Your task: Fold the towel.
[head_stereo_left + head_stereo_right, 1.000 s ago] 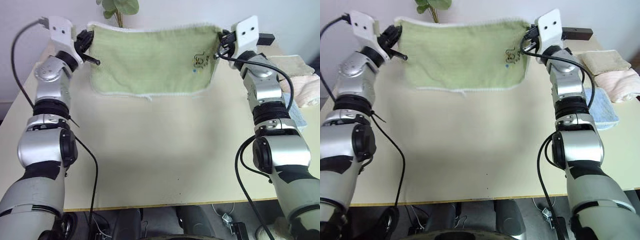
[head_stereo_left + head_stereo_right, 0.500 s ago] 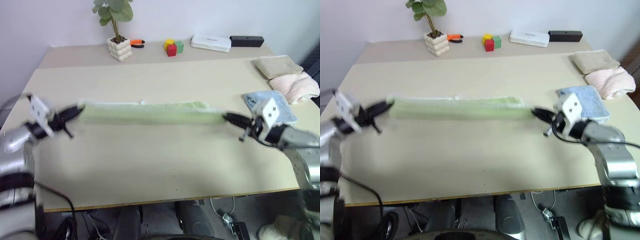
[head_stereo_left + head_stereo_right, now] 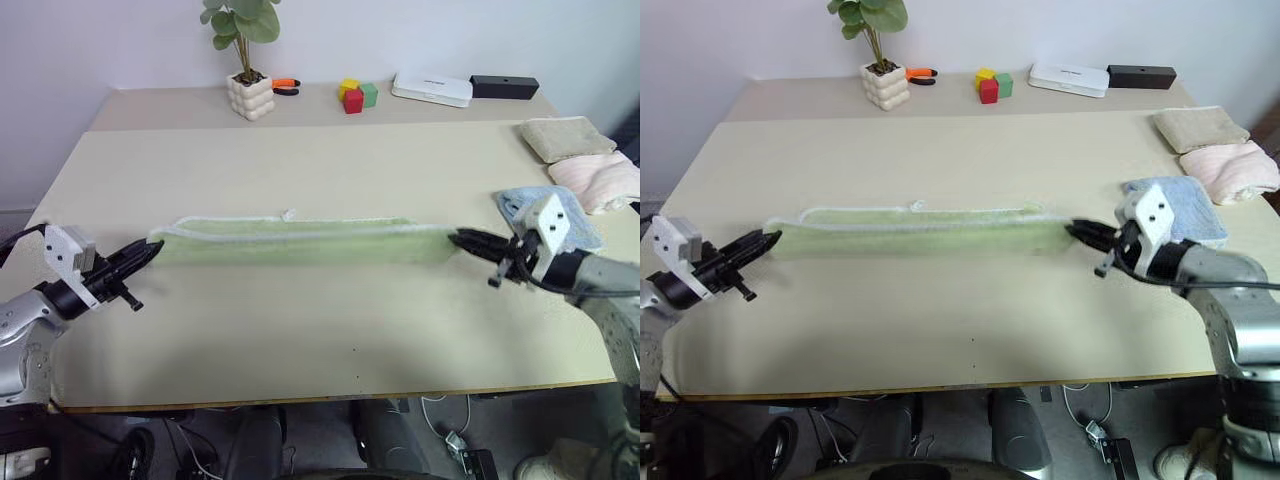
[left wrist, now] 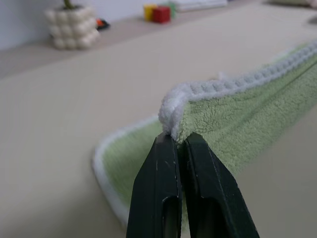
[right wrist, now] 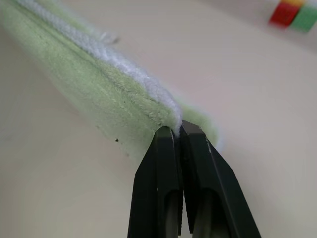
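The light green towel (image 3: 300, 241) with whitish trim is stretched in a long narrow band across the middle of the table, its lower part resting on the tabletop. My left gripper (image 3: 150, 250) is shut on the towel's left top corner (image 4: 173, 111). My right gripper (image 3: 455, 239) is shut on the right top corner (image 5: 166, 111). Both grippers point inward at each other, low over the table. A small loop tag (image 3: 289, 214) sticks up from the towel's upper edge.
A folded light blue towel (image 3: 545, 205) lies just behind my right gripper. Beige (image 3: 565, 137) and pink (image 3: 605, 180) folded towels sit at the right edge. Along the far edge stand a potted plant (image 3: 247, 88), coloured blocks (image 3: 355, 95), a white box (image 3: 432, 88) and a black bar (image 3: 504, 86).
Both arms came down and back from holding the towel up high, so it now lies stretched low on the table. Over the last half second they were still moving.
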You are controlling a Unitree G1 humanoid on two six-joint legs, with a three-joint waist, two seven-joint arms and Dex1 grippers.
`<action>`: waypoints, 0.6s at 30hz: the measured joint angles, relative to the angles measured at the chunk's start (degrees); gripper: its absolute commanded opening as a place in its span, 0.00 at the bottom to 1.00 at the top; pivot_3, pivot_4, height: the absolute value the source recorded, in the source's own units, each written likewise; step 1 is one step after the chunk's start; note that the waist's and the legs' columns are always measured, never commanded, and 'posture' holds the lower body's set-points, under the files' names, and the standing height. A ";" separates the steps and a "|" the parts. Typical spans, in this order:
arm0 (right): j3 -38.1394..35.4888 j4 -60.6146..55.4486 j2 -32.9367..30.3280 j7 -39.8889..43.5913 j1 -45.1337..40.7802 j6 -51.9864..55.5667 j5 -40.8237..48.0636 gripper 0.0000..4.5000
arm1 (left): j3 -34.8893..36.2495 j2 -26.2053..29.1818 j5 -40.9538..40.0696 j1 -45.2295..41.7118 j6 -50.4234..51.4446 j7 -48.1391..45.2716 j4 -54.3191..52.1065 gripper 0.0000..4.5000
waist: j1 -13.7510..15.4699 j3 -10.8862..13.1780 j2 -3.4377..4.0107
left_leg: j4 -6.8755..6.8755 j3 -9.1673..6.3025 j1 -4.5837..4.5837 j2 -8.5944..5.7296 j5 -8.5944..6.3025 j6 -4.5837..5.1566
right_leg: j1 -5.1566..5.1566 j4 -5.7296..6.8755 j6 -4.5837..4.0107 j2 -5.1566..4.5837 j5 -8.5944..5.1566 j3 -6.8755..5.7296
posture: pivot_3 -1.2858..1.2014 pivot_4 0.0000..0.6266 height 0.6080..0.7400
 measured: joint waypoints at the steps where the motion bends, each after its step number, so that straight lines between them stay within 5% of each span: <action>1: 0.76 1.22 0.81 -0.45 -1.16 -0.45 -0.71 0.00 | -0.05 -0.37 0.12 -1.14 -0.01 0.60 0.66 0.03 | 0.00 0.00 0.00 | -0.01 0.00 -0.01 0.00 0.00 0.00 | -0.01 0.00 0.08 0.00 0.04 0.00 | 0.52 0.24 1.00; 18: 9.05 18.60 10.97 -5.41 -11.44 -10.85 -11.62 0.00 | -4.56 -5.61 7.81 -17.40 -6.02 5.84 19.84 0.03 | 0.00 0.00 0.00 | -0.01 -0.01 -0.07 -0.02 -0.01 0.01 | -0.08 0.04 0.17 -0.01 0.09 -0.02 | 0.52 0.24 1.00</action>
